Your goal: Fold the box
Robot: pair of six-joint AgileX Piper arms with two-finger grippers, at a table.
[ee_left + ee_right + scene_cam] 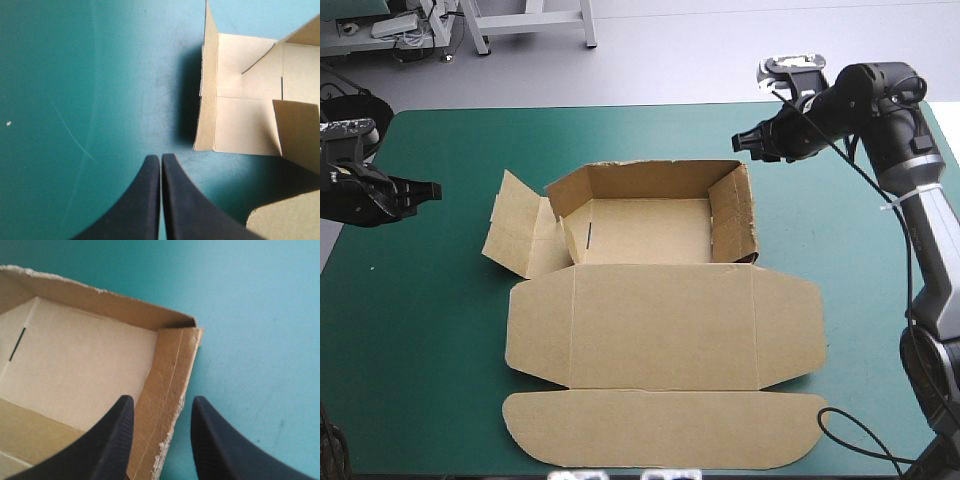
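While the box (pixel 650 232) is sitting mid-table with its back and right wall (pixel 167 390) up, the left wall (pixel 520 235) is splaying outward and the lid (pixel 665 330) is lying flat. My left claw (pixel 161 157) is hanging clenched and empty, and my right claw (pixel 162 401) is hovering released over that right wall.

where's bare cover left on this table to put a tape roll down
Bare teal-green cover runs along the far edge behind the box, and on both sides of the lid. The left gripper hangs over the left patch; the right gripper over the box's right wall. The near edge is crowded: the lid reaches almost to it.
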